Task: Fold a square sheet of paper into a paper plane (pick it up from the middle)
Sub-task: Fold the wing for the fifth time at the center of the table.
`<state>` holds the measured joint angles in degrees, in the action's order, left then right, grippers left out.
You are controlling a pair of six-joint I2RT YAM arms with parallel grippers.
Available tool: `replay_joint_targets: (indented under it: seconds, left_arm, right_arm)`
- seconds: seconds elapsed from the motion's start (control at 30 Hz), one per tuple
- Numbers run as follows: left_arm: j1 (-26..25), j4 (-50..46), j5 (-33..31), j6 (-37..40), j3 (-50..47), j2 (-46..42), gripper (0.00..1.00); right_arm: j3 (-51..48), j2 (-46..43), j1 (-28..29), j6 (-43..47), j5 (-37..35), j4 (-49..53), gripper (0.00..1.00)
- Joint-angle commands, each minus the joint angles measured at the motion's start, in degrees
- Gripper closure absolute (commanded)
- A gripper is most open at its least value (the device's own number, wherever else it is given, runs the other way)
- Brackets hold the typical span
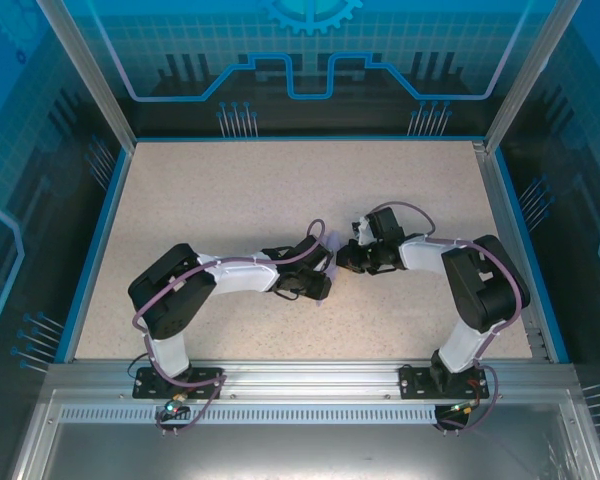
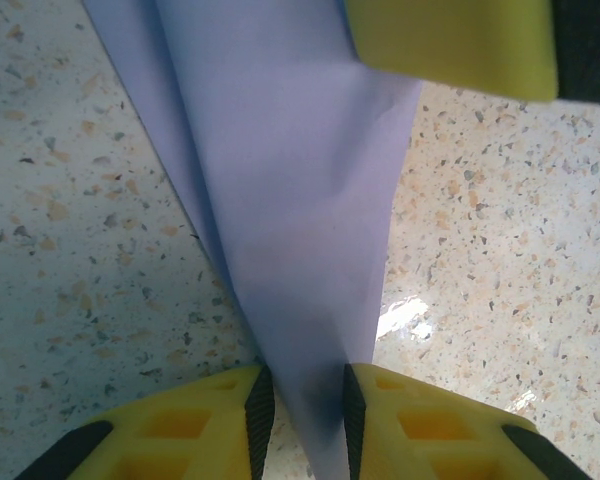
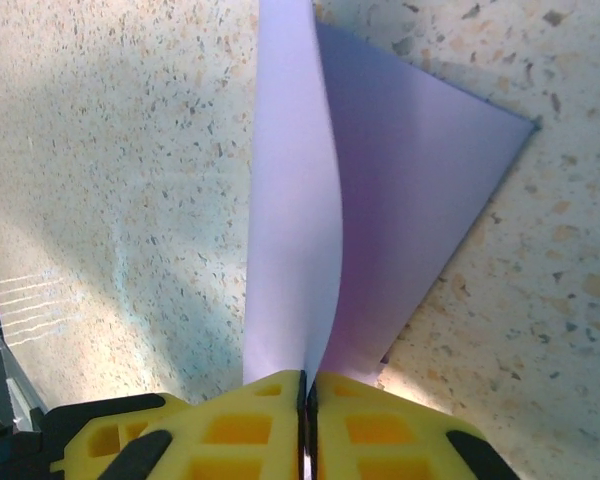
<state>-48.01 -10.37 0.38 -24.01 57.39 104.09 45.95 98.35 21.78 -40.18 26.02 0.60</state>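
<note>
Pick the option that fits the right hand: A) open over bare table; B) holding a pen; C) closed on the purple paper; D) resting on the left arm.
C: the right hand is closed tight, the lavender paper rising from between its jaws.

Lavender square sheet of paper [image 3: 410,200], folded, one flap upright, other flat

No legible text, labels or numbers, backdrop wall [image 1: 310,50] bearing line graphics (a gear outline, no lettering)
</note>
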Motion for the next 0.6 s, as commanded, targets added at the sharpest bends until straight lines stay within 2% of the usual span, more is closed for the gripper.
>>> replay_joint_targets:
  seconds: [0.0,0.3,0.57]
  left_arm:
    - [-0.2,0.8,-0.9,0.1,-0.9,2.5,0.70]
    - [-0.2,-0.4,-0.9,1.1,-0.7,2.0,0.69]
    - [-0.2,-1.5,-0.9,2.0,-0.5,2.1,0.69]
  right_arm:
    - [2.2,1.4,0.9,1.7,-0.6,2.0,0.93]
    - [4.1,3.5,1.0,4.4,-3.0,5.5,0.97]
    - [7.1,6.2,0.9,6.0,-4.4,7.8,0.97]
